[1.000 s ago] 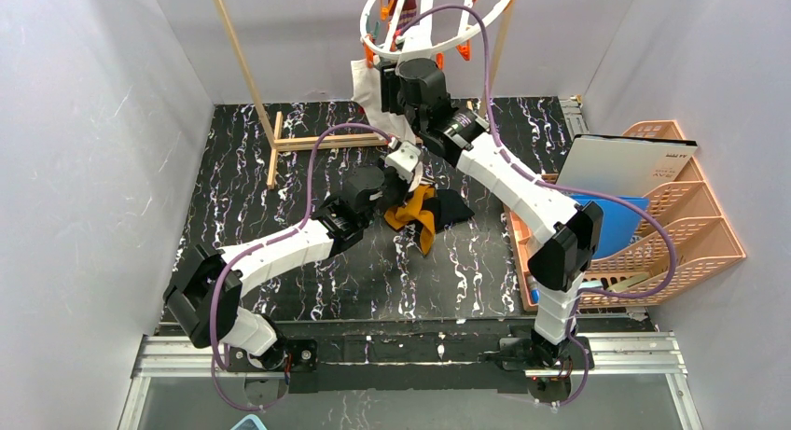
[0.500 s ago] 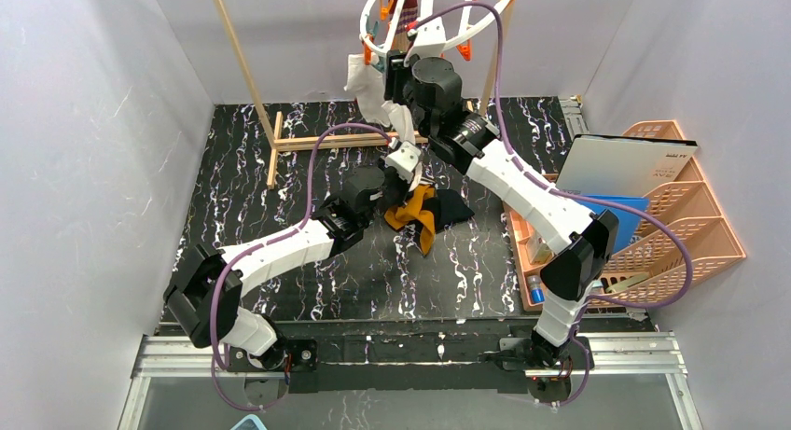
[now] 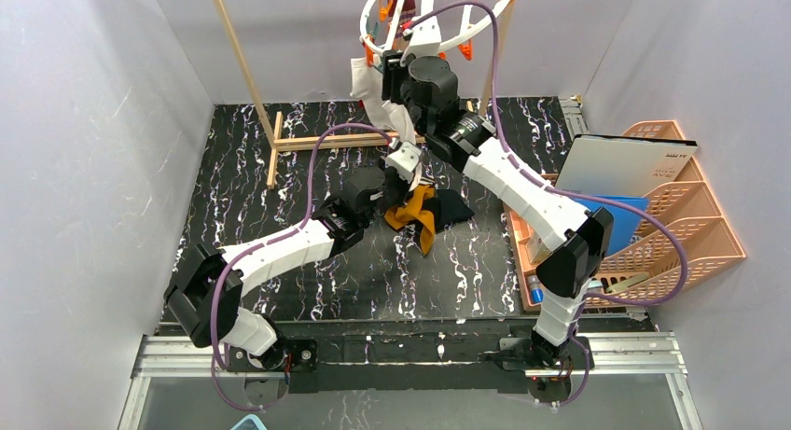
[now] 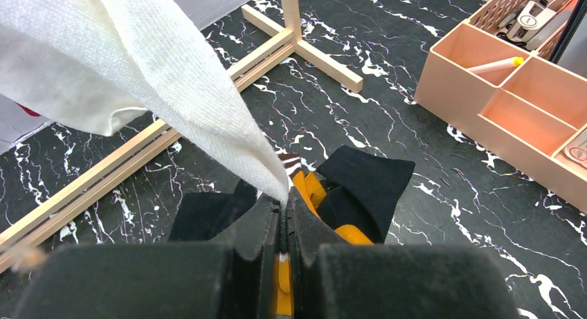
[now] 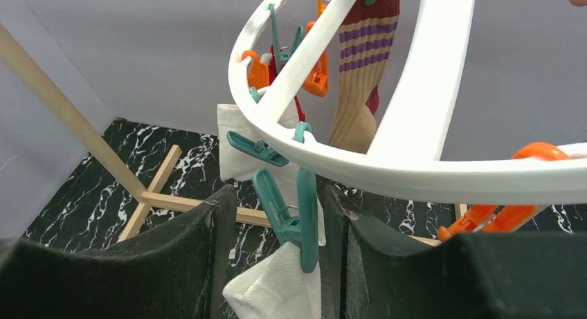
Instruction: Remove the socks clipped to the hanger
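Observation:
The white hanger ring (image 3: pixel 366 20) hangs at the back, with orange and teal clothespins. A white sock (image 3: pixel 366 80) hangs from it. My right gripper (image 3: pixel 392 68) is open just under the ring, its fingers on either side of a teal clothespin (image 5: pixel 299 215) that clips the white sock (image 5: pixel 277 288). My left gripper (image 4: pixel 282 208) is shut on the lower tip of the white sock (image 4: pixel 138 63), low over a pile of mustard (image 4: pixel 311 187) and black (image 4: pixel 367 180) socks on the table. A striped sock (image 5: pixel 363 63) and a red sock (image 5: pixel 280 63) stay clipped on the ring (image 5: pixel 387 170).
The light wooden pole frame (image 3: pixel 308 141) stands at the back left, its base on the black marbled table (image 3: pixel 280 197). A peach organizer (image 3: pixel 690 225) holding a flat white box (image 3: pixel 634 164) sits at the right. Grey walls close in on three sides.
My right gripper has risen towards the ring and now brackets the teal clothespin. The ring and white sock swayed a little. The left arm has held still on the sock tip.

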Controlling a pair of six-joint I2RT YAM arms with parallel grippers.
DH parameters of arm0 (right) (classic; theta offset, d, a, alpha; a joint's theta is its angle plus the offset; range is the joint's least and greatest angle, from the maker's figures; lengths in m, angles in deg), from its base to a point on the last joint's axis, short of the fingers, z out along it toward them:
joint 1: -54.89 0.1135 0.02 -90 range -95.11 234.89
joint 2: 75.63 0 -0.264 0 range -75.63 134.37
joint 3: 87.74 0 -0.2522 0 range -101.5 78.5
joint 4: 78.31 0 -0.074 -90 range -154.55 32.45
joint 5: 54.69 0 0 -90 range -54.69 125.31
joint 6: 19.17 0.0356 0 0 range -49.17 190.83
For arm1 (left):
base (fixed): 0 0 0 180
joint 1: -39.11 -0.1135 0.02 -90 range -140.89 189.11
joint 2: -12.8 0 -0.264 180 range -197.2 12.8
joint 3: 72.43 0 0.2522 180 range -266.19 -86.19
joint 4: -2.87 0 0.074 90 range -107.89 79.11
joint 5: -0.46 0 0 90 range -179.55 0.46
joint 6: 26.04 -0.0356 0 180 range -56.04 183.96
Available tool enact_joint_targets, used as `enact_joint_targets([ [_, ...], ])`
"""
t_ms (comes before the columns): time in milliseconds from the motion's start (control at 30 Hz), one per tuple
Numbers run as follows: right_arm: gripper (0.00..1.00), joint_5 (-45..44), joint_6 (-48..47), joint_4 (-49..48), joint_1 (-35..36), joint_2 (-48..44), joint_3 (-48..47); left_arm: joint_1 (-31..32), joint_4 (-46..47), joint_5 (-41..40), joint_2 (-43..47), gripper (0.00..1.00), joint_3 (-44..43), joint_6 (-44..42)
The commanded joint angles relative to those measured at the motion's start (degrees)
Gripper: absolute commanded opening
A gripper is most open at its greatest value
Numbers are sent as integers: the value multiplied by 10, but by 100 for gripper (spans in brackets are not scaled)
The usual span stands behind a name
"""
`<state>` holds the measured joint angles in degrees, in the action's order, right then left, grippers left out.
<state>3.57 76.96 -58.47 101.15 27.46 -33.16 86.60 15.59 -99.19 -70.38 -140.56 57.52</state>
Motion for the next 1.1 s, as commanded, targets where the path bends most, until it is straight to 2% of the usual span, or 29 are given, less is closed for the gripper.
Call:
enact_joint_targets([
  [0, 58, -5, -9, -10, 2, 14, -39, 7, -19, 7, -4, 0, -15, -2],
  [300, 61, -16, -20, -4, 2, 33, -59, 7, -21, 5, -3, 0, -14, -4],
  [1067, 53, -31, -57, -46, 2, 55, -62, 7, -25, -1, 6, 0, -9, -12],
])
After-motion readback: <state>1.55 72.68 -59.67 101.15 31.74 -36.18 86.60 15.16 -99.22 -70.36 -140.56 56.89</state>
